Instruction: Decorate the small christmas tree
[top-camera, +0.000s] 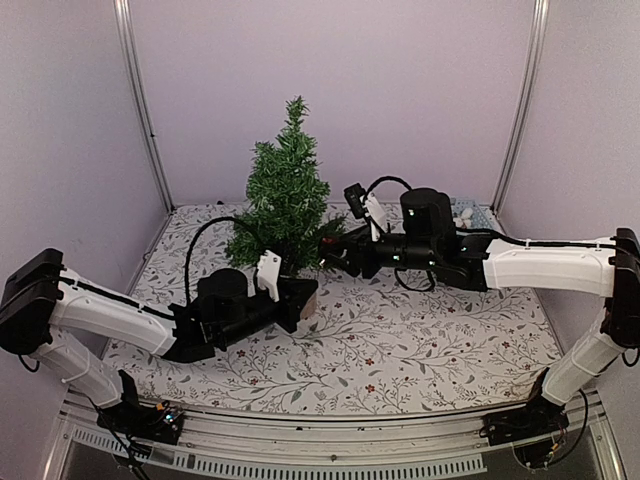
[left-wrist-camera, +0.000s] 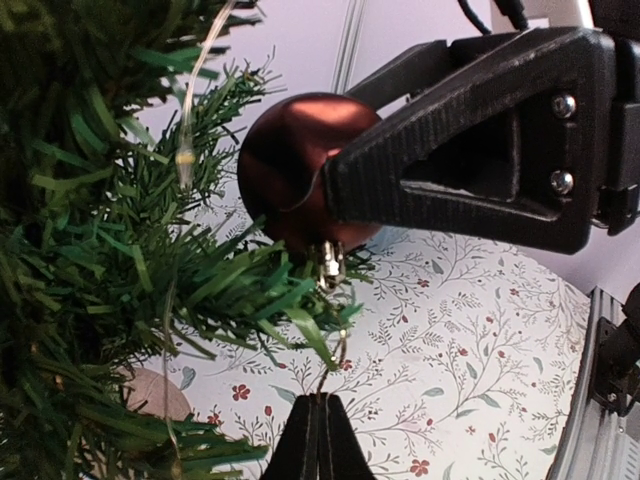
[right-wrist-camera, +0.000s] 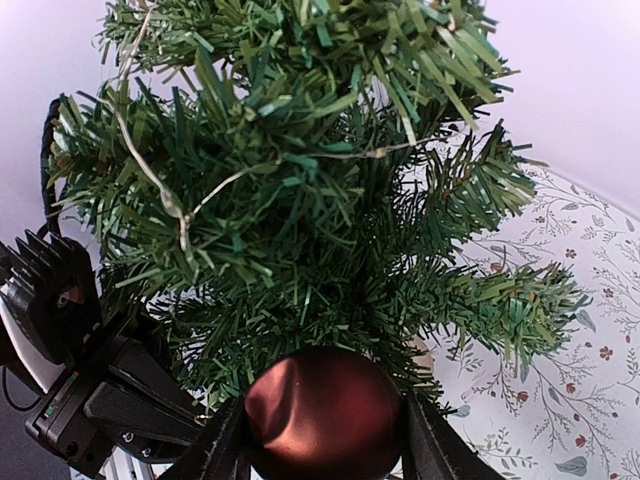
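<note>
The small christmas tree (top-camera: 284, 196) stands at the back middle of the table, dark green, with a thin wire light string in its branches. My right gripper (top-camera: 330, 247) is shut on a dark red ball ornament (right-wrist-camera: 325, 412) and holds it against the tree's lower right branches; the ball also shows in the left wrist view (left-wrist-camera: 292, 170). My left gripper (left-wrist-camera: 319, 408) is shut on the ball's thin gold hanging loop (left-wrist-camera: 336, 362), just below the ball, beside a branch tip. The tree's pale wooden base (left-wrist-camera: 150, 394) shows partly behind branches.
The table has a white floral cloth (top-camera: 400, 330). A small box of pale items (top-camera: 468, 214) sits at the back right behind the right arm. Pale walls and metal frame posts (top-camera: 140, 100) close in the back and sides.
</note>
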